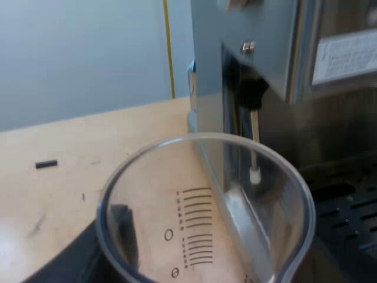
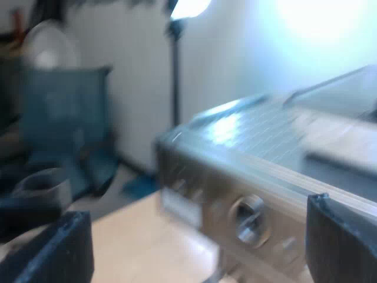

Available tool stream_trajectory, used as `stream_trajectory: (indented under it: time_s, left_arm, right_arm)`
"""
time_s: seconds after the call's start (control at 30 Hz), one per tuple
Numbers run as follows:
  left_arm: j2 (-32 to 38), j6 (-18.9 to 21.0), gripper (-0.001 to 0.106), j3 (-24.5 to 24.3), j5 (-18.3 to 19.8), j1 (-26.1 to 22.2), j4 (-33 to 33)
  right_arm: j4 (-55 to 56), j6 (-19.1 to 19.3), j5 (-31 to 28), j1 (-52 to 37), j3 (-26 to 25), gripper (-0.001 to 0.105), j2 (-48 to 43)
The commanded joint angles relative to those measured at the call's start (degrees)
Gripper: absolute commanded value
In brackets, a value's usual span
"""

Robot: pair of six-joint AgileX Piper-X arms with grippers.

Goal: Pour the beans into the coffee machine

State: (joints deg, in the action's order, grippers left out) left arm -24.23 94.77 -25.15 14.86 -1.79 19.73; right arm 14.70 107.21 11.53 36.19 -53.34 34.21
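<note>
Left gripper [image 1: 103,250] closed round the measuring glass [image 1: 206,206]. One dark finger [image 1: 123,227] shows through the wall at about 8 o'clock on the rim. Glass held just before the espresso machine [image 1: 247,59], above the table [image 1: 59,147]; steam wand [image 1: 254,135] stands past the rim's 1 o'clock. Right gripper [image 2: 200,247] spread wide, holding nothing, close to the machine's upper front edge.
</note>
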Motion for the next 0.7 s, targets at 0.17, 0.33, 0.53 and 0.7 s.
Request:
stream_trajectory:
  time_s: [0.17, 0.33, 0.53, 0.7]
  left_arm:
    - [0.44, -0.81, 0.026, -7.34, -0.07, 0.29, 2.76]
    - [-0.35, -0.95, 0.026, -11.68, -0.74, 0.29, 3.17]
    - [-6.16, -1.44, 0.026, -18.68, -1.16, 0.29, 5.88]
    - [-12.7, -3.68, 0.026, -25.16, -1.26, 0.73, 6.02]
  right_arm:
    - [-10.71, 0.56, -9.63, 0.15, -0.47, 0.079, -0.61]
    - [-15.28, 0.56, -11.53, 0.15, -0.47, 0.079, -0.61]
    - [-14.7, 0.56, -11.53, 0.15, -0.47, 0.079, -0.61]
    - [-14.7, 0.56, -12.25, 0.15, -0.3, 0.079, -0.61]
